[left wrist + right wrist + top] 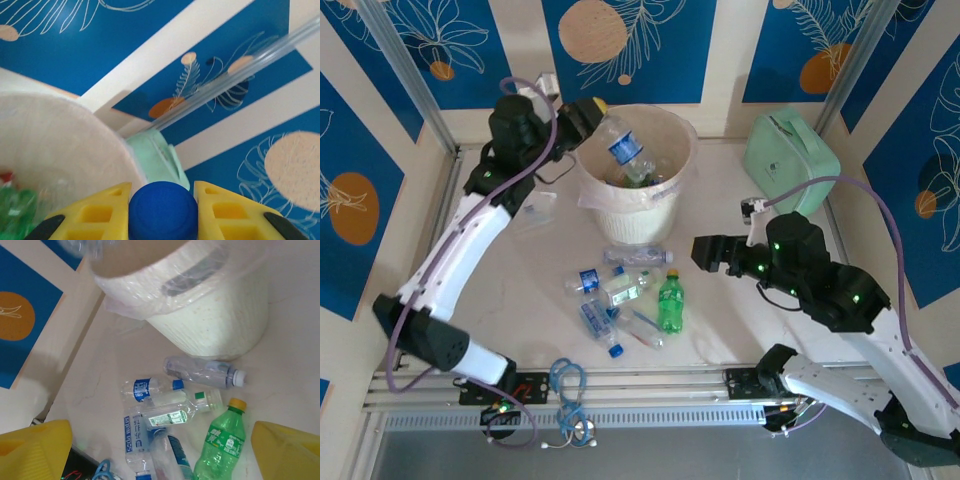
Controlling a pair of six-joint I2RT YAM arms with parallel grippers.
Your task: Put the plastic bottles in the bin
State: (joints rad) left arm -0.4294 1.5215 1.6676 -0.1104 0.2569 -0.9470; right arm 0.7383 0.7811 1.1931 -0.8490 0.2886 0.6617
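Observation:
My left gripper (588, 112) is shut on the cap end of a clear bottle with a blue label (624, 146), which hangs tilted over the white bin (665, 208). In the left wrist view its blue cap (162, 210) sits pinched between the yellow fingers (100, 210), with the bin's lined inside (50, 150) below. Green and clear bottles (638, 178) lie in the bin. On the table lie a green bottle (670, 300) (222, 440) and several clear ones (620, 290) (175, 412). My right gripper (705, 252) (160, 455) hangs open above them, holding nothing.
A mint green zip case (790, 160) (160, 160) stands right of the bin. A small clear bag (535, 210) lies left of the bin. A blue cable coil (568, 380) rests at the front rail. Blue patterned walls close in the back and sides.

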